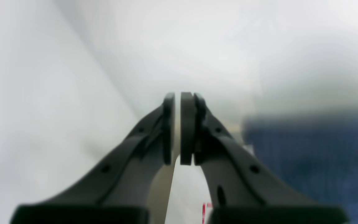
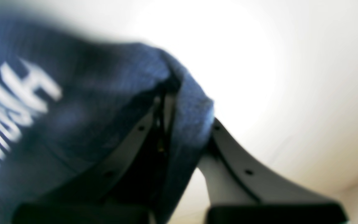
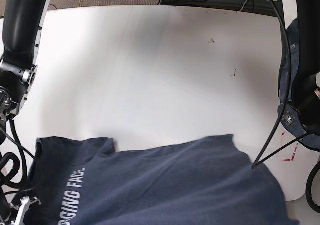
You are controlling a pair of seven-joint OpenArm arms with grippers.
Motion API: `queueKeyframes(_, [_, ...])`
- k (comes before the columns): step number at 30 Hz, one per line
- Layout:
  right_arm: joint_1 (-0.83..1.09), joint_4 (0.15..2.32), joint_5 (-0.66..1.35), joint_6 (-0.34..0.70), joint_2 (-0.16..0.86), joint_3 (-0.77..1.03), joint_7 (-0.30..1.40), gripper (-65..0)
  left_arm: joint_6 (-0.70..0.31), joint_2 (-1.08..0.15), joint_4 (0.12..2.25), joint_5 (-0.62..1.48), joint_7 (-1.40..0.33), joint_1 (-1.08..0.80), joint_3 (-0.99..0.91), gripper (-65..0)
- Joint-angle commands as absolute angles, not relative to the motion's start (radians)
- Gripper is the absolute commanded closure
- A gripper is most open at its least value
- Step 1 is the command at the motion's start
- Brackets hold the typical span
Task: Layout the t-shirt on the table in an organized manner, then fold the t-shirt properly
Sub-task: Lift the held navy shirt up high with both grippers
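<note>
Navy blue knit t-shirt [image 3: 165, 185] with white lettering, rumpled, held up over near edge of glossy white counter [image 3: 150, 60]. Right gripper [image 2: 179, 102]: dark fingers pinched shut on shirt fold. Left gripper [image 1: 177, 127]: fingers closed, nothing between them, beside shirt above counter; small red mark [image 1: 206, 210] below.

The t-shirt [image 3: 165, 185] is held up over the table's [image 3: 150, 60] near edge; arms flank both sides.

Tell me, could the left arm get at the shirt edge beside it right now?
Probably yes. The left gripper is shut on nothing, with the navy t-shirt just beside it hanging over the white table and nothing between them; it would have to open first.
</note>
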State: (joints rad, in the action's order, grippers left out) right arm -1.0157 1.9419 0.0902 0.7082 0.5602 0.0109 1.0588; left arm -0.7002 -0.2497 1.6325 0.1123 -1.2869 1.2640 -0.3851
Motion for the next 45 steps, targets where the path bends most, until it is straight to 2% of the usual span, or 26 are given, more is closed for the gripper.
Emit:
queueKeyframes(1, [-1.069,1.948,0.076,0.698,0.573,0.018,1.047,-0.2,-0.698,-0.255,1.635,0.119,-1.264,1.316,-0.381,-1.0])
queueKeyframes(15, [-1.067,1.951,0.076,0.698,0.573,0.018,1.047,-0.2,-0.698,-0.229,1.636,0.12,-1.264,1.314,-0.354,-1.0])
queueKeyframes(23, [-1.043,1.952,0.077,0.698,0.564,0.016,1.047,-0.2,-0.698,-0.226,1.641,0.122,-1.264,1.247,-0.355,-1.0])
queueKeyframes(30, [-1.05,1.952,0.073,0.698,0.501,0.01,1.047,-0.2,-0.698,-0.226,1.641,0.122,-1.234,1.165,-0.392,-1.0])
queueKeyframes(37, [-1.099,1.956,0.07,0.698,0.45,-0.113,1.047,-0.2,-0.698,-0.231,1.641,0.122,-1.224,1.118,-0.427,-1.0])
queueKeyframes(45, [-1.214,1.98,0.062,0.698,0.306,-0.174,1.047,-0.2,-0.698,-0.254,1.641,0.122,-1.222,1.076,-0.44,-1.0])
